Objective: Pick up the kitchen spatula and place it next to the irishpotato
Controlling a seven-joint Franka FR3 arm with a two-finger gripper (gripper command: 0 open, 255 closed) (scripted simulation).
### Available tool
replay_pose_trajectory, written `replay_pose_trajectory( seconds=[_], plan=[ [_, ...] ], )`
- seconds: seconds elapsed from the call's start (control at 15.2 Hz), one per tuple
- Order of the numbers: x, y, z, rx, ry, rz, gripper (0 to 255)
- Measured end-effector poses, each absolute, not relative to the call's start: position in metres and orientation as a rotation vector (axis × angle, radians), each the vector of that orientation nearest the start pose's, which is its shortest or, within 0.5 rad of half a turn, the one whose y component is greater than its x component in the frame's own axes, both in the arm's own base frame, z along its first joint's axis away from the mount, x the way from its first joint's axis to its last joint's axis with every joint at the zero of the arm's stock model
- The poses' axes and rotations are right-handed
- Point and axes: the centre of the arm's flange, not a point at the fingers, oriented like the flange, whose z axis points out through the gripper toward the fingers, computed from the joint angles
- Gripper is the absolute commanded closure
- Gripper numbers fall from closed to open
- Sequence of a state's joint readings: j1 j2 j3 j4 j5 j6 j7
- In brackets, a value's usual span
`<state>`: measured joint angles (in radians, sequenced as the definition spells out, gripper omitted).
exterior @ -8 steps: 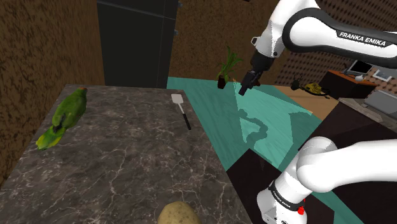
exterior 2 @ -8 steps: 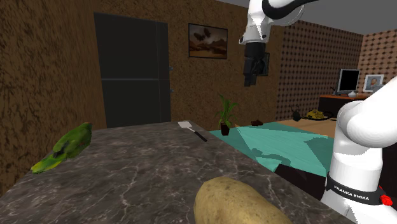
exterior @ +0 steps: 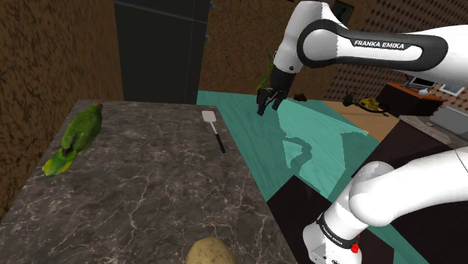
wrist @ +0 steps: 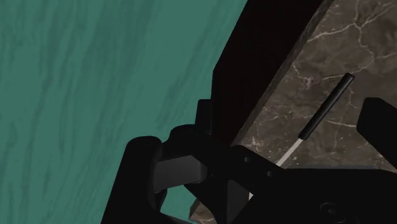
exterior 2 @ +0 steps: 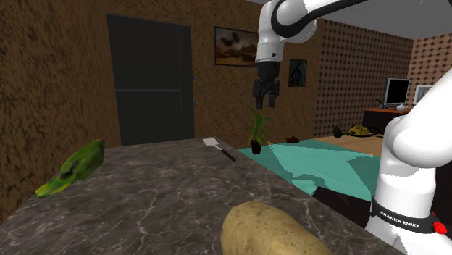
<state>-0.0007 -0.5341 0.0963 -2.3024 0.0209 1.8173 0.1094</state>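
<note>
The kitchen spatula (exterior: 213, 129) (exterior 2: 219, 148), with a pale blade and a black handle, lies flat on the dark marble counter (exterior: 150, 187) near its far edge. My gripper (exterior: 265, 105) (exterior 2: 262, 100) hangs open in the air, above the spatula and off to the shoulder view's right, over the teal floor just beyond the counter's edge. Nothing is between its fingers. In the wrist view the spatula's handle (wrist: 324, 108) lies on the marble past the counter's dark side. The brown potato (exterior: 210, 253) (exterior 2: 271, 230) rests at the counter's near end.
A green parrot-like figure (exterior: 75, 139) (exterior 2: 72, 168) lies on the counter at the shoulder view's left. A potted plant (exterior 2: 256, 130) stands on the teal floor (exterior: 315, 142) beyond the counter. A dark door (exterior: 157, 52) is behind.
The arm has swung toward the shoulder view's left and slightly down, bringing the gripper closer to the counter's edge and the spatula. The objects on the counter have not moved.
</note>
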Motion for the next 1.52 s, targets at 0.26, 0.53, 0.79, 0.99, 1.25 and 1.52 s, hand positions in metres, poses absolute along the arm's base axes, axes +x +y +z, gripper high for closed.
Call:
replay_pose_trajectory(
  seconds=[0.26,0.53,0.79,0.99,1.25,1.52],
  plan=[
    [0.439,0.068,0.523,-3.149,0.213,-0.037,0],
    [0.483,0.08,0.496,-3.124,0.379,0.004,0],
    [0.53,0.092,0.465,-3.091,0.541,0.047,0],
    [0.562,0.095,0.441,-3.059,0.661,0.078,0],
    [0.587,0.098,0.418,-3.035,0.744,0.1,0],
    [0.587,0.098,0.397,-3.033,0.751,0.101,0]
  ],
)
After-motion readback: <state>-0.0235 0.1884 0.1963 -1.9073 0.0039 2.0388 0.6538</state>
